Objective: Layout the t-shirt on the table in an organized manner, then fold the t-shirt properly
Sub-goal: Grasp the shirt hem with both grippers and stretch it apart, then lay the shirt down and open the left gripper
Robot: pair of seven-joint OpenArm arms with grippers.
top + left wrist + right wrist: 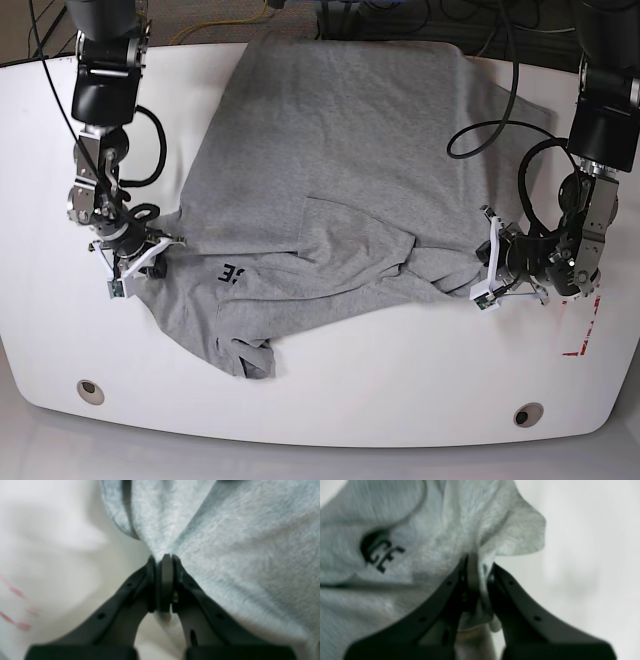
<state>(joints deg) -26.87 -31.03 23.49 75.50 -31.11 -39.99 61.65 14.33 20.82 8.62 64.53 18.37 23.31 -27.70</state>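
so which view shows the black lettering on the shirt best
The right wrist view: the lettering is large there, reading roughly "CE", though soft-focused. The base view shows it small, on the shirt near the right end effector. The left wrist view shows only plain grey cloth.

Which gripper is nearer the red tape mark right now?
Left. The left gripper pinches the t-shirt edge just beside the red tape mark; the right gripper grips across the table.
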